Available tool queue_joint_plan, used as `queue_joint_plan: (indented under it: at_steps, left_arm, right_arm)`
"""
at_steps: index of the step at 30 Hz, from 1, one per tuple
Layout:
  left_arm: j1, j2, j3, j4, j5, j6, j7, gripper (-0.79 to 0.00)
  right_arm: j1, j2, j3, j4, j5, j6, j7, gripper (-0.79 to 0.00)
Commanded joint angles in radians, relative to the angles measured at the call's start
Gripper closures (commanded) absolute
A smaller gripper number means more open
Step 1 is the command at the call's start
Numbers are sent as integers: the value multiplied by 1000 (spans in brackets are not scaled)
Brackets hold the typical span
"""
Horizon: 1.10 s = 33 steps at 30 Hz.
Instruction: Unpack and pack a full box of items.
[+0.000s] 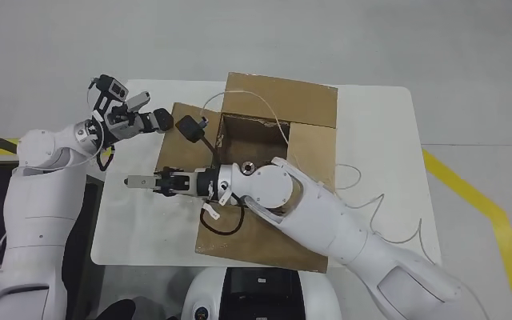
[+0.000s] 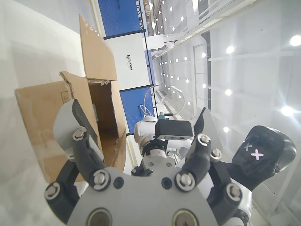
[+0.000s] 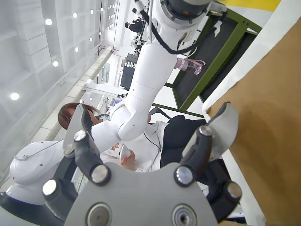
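— Left gripper, entry one: state and place?
— Fingers spread, nothing between them. It hung near the far left corner of the tabletop, just beside the box. Entry two, right gripper: likewise spread and empty, high over the left side of the tabletop, one fingertip close to a flap.
— Box?
— Cardboard, flaps folded open, standing mid-tabletop toward the far edge. Its contents were hard to make out.
— Advice for the step?
— Unpacking seemed not yet under way. One arm should descend through the open mouth, clear of the flaps. The other should wait aside, since the two sat close.
— Surroundings?
— White tabletop, grey floor with a yellow stripe, blue wall panels.
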Motion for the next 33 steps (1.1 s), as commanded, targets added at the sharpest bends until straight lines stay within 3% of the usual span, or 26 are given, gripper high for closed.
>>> queue_joint_plan:
  at_steps: [1,11,16,24,33]
  left_arm:
    - [13,5,-4,-4,28,0,-8,-785]
    - [82,19,-6,-56,84,26,-67,-785]
    - [122,22,-3,-105,64,28,-82,-785]
    - [179,25,19,-186,55,57,-129,-785]
    - [220,25,44,-251,37,77,-131,-785]
  right_arm:
    - [-31,15,37,-42,-38,32,-5,-785]
    - [-316,131,333,-430,-300,333,49,-785]
    - [-481,175,476,-616,-396,419,111,-785]
    - [-664,212,618,-784,-461,457,157,-785]
    - [-780,232,728,-849,-450,426,163,-785]
